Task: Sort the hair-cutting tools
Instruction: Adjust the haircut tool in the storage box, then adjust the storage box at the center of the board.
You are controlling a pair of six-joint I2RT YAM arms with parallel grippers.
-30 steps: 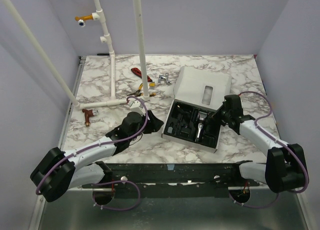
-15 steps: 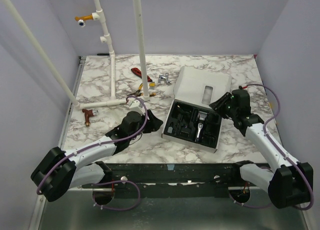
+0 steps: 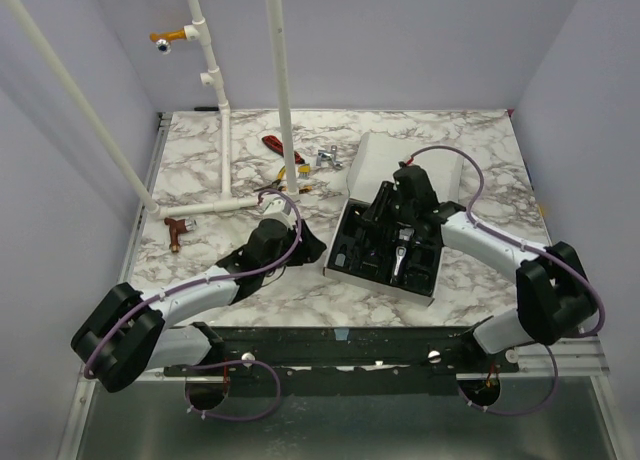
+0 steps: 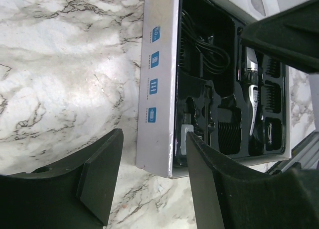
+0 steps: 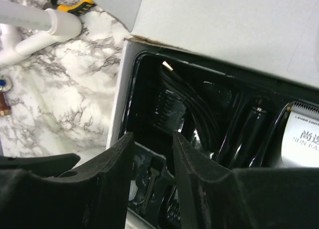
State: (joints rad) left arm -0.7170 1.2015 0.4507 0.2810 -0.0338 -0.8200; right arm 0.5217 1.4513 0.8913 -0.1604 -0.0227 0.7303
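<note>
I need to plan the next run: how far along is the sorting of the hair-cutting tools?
Done: the clipper, guards and cord lie in slots of the box. In hand: nothing; the right gripper hangs over the box and the left gripper beside it, both with jaws open and empty. Left: no loose piece shows on the table; probably nearly finished.

Slim blk clipper [image 4: 253,97] w/ silver blade lies in box [image 4: 157,89], blk guards [image 4: 272,96] slotted beside it.
</note>
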